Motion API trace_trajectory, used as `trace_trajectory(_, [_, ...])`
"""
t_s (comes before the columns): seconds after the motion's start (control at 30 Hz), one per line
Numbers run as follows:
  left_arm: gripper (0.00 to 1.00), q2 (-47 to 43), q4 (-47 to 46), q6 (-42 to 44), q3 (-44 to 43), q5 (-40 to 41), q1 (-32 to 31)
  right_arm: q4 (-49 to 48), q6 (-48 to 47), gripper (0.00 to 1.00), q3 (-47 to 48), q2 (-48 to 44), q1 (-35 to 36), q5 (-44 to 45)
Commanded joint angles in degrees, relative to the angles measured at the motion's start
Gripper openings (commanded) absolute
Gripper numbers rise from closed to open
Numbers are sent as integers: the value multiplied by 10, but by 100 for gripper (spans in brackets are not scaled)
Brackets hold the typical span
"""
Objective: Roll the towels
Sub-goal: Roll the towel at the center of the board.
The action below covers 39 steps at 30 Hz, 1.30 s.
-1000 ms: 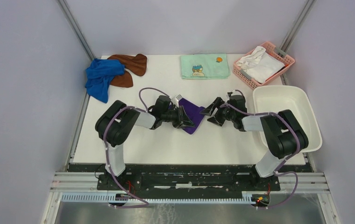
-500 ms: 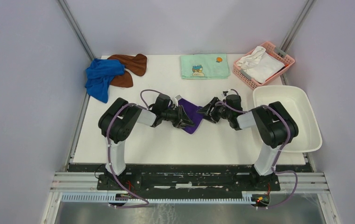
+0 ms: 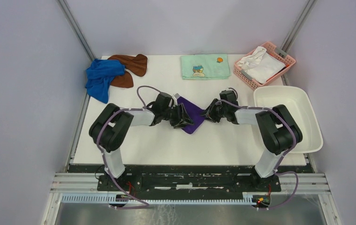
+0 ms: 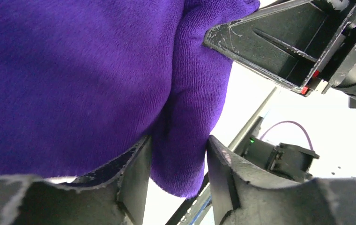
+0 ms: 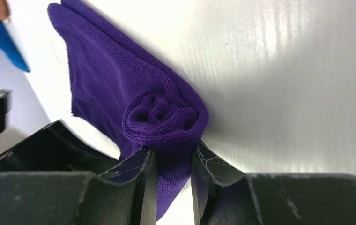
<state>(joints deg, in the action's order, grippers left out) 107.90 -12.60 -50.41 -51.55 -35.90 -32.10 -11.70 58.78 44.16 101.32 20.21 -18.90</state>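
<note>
Green cartoon-print towel [image 3: 205, 66] lying flat, white cloth [image 3: 260, 63] in pink basket [image 3: 246, 78], white tub [image 3: 286, 99] nearby

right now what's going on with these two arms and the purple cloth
Both arms are working the purple towel in the middle. The right arm's jaws are shut on its rolled end; a fold sits between the left arm's jaws, grip unclear. The blue towel and brown towel lie unrolled at the far left corner.
</note>
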Motion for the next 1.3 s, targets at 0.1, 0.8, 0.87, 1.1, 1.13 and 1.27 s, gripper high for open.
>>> trace_trajectory(0.1, [72, -149, 173, 144, -8, 286, -82, 249, -44, 31, 51, -28, 25, 136])
trace_trajectory(0.8, [79, 20, 181, 511, -180, 839, -398, 288, -34, 32, 81, -20, 34, 120])
trace_trajectory(0.87, [78, 35, 179, 520, -183, 844, -397, 288, -35, 32, 80, -18, 33, 118])
trace_trajectory(1.1, [68, 95, 212, 518, -200, 847, -396, 286, -34, 32, 78, -20, 33, 107])
trace_trajectory(1.13, [67, 101, 218, 513, -201, 845, -395, 286, -34, 32, 78, -23, 33, 107])
trace_trajectory(1.27, [53, 112, 242, 494, -203, 815, -375, 276, -39, 32, 78, -39, 32, 98])
